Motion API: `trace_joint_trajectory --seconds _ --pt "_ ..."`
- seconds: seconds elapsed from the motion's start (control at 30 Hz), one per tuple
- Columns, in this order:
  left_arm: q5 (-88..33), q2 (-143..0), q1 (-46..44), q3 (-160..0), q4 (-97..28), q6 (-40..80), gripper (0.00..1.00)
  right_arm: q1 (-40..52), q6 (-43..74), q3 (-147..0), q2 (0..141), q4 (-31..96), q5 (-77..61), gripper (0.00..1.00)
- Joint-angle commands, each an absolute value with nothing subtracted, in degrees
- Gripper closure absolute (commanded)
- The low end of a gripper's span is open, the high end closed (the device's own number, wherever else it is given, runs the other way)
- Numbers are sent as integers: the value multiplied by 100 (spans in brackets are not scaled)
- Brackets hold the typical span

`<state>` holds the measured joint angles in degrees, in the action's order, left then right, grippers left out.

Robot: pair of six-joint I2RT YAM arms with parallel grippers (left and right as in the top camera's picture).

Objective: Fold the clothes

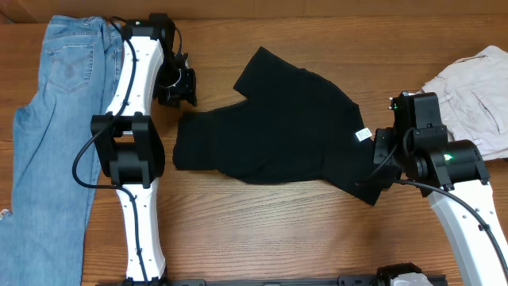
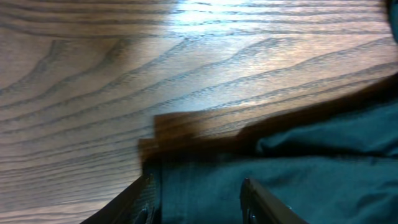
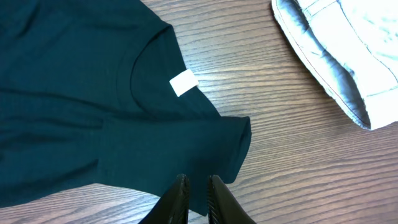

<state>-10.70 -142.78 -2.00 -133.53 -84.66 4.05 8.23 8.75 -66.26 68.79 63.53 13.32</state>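
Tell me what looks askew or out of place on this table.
The black garment lies crooked in the middle, bunched and unevenly doubled over, with its white tag exposed near the right side. The pale garment at the far right is rumpled too. The jeans on the left lie flat.

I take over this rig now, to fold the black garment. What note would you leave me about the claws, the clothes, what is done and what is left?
Left claw: open above the left edge of the black garment, holding nothing.
Right claw: nearly shut above the garment's right edge, holding nothing.
Garment: middle of the table, rumpled, uneven outline, white tag showing. Jeans far left, pale garment far right.
Done: no neat fold.
Left: flatten, then fold.
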Motion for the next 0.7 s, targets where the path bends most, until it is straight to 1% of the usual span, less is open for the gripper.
trace_joint_trajectory --seconds 0.0,0.27,0.37,0.4,0.47,0.53,0.57,0.6,0.67 --pt "-939 -14320 -180 -13205 -8451 294 52 764 897 -6720 6849 6316 1321 86" --pt "-1037 -14320 -189 -12510 -8003 294 53 764 897 -6720 6849 6322 1321 85" --pt "-1035 -14320 -191 -12475 -7970 274 57 764 897 -6720 6849 6320 1321 85" --pt "-1035 -14320 -191 -12477 -7961 274 59 764 897 -6720 6849 6320 1321 85" --pt "-1037 -14317 -191 -12477 -7953 274 67 764 897 -6720 6849 6322 1321 85" --pt "-1035 -14317 -191 -12477 -7946 272 79 764 897 -6720 6849 6316 1321 85" --pt "-1037 -14317 -191 -12477 -7946 272 83 764 897 -6720 6849 6316 1321 85" --pt "-1035 -14315 -189 -12477 -7948 272 85 764 897 -6720 6849 6316 1321 85" --pt "-1035 -14313 -189 -12477 -7955 270 86 764 897 -6720 6849 6316 1323 85"
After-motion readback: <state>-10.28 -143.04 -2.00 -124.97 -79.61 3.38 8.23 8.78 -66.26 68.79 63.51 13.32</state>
